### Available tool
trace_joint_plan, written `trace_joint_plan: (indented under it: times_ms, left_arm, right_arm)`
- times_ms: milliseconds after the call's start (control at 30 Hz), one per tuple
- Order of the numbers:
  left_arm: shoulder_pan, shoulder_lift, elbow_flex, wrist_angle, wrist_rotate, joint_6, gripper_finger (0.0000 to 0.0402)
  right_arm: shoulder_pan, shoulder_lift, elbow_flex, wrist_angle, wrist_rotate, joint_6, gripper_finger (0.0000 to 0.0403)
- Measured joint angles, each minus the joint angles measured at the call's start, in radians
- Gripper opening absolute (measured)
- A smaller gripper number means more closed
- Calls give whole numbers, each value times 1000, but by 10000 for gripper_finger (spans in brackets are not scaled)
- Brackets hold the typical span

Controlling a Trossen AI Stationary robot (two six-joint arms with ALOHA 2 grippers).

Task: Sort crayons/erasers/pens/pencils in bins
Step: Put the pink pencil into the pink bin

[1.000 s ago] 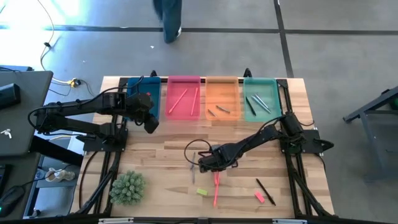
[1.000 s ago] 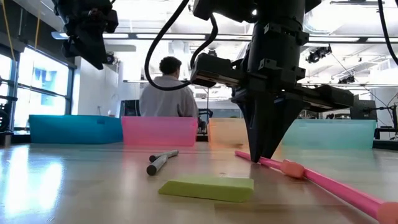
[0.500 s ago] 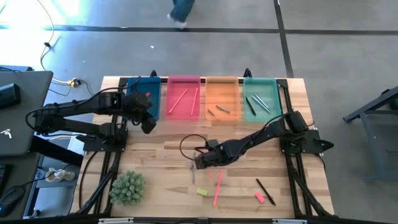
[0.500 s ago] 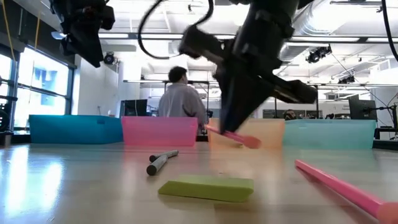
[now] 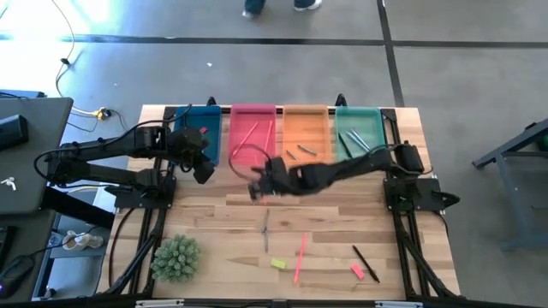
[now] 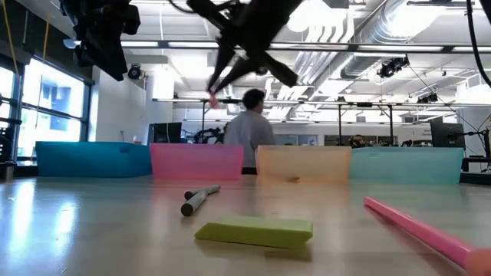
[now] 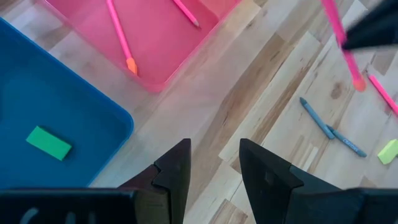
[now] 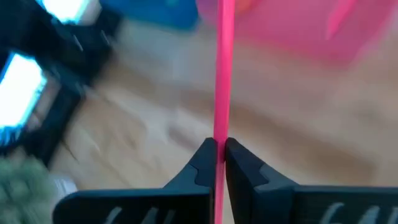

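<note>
My right gripper is shut on a long pink pencil and holds it in the air over the table, just in front of the pink bin. That bin holds two pink pencils. My left gripper is open and empty above the wood beside the blue bin's near right corner. A green eraser lies in the blue bin. The orange bin holds short crayons. The teal bin holds dark pens. My right gripper pinches the pink pencil's shaft between its two fingertips. The pencil runs out past the fingers on both sides. It is lifted clear of the table, and one end hangs below the gripper in the low view.
On the near half of the table lie another pink pencil, two grey-blue crayons, a yellow-green eraser, a pink eraser and a dark pen. A green plant stands at the near left. A person stands beyond the bins.
My right gripper has lifted one pink pencil off the table and swung up, toward the far edge and to the left, toward the pink bin. The pencil is now clear of the table. The other pink pencil has stayed on the wood.
</note>
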Motion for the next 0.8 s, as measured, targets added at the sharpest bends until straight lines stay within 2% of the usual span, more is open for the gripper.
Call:
trace_joint_plan:
  times_ms: [167, 333, 600, 800]
  left_arm:
    - [0, 0, 0, 0, 0, -2, 126]
    - [-5, 0, 0, 0, 0, -13, 126]
    - [-5, 0, 0, 0, 0, -39, 126]
    - [-5, 0, 0, 0, 1, -55, 126]
  right_arm:
    - [-109, 0, 76, 22, 6, -158, 2]
    - [-207, 0, 90, 138, 0, -294, 2]
    - [-327, 43, 90, 185, -10, -403, 2]
    - [-367, 136, 89, 159, -81, -429, 2]
